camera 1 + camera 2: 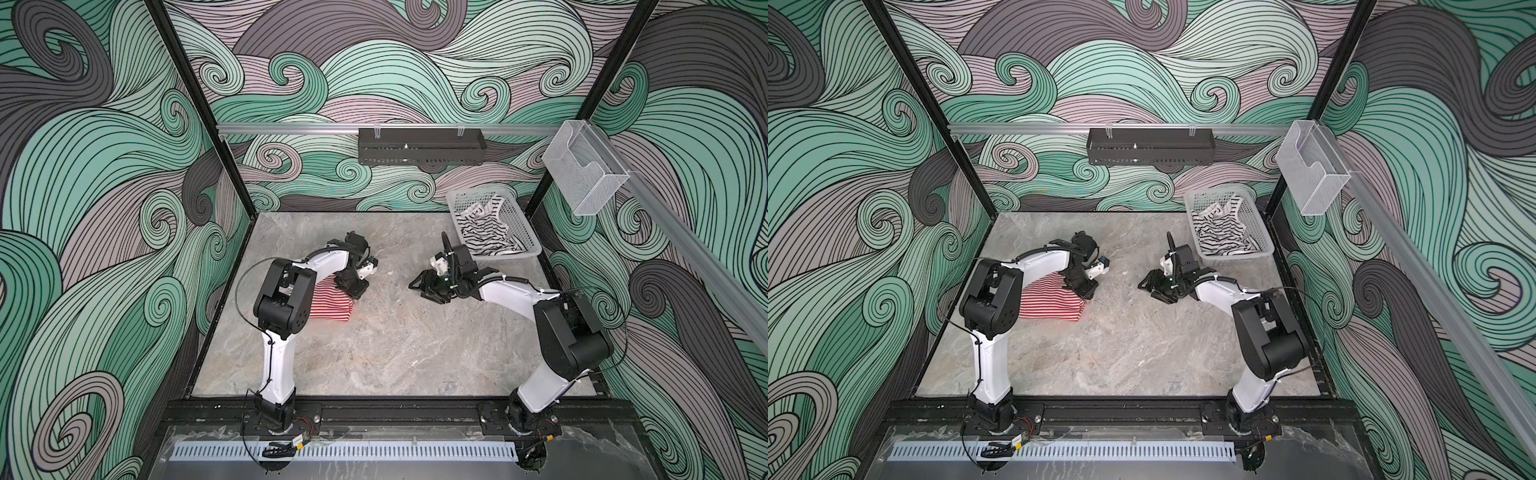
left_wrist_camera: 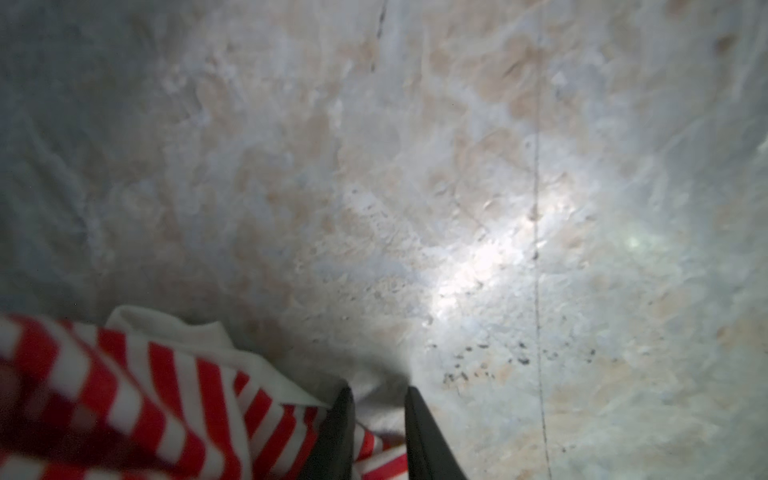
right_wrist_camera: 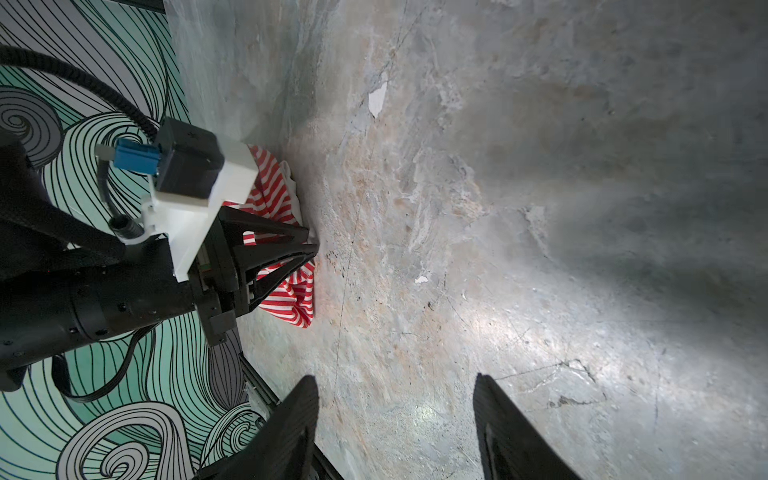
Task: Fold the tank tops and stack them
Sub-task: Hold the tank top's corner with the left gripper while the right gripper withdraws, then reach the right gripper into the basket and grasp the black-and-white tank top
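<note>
Red-striped top (image 1: 332,305) pinched, left hand (image 2: 379,392) angled down

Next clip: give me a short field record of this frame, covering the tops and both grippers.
red top: lies compact on the table, left side
black-striped top: crumpled in the basket, back right
left gripper: shut on the red top's edge
right gripper: open, empty, over bare table
stack: not yet made, tops apart
</note>
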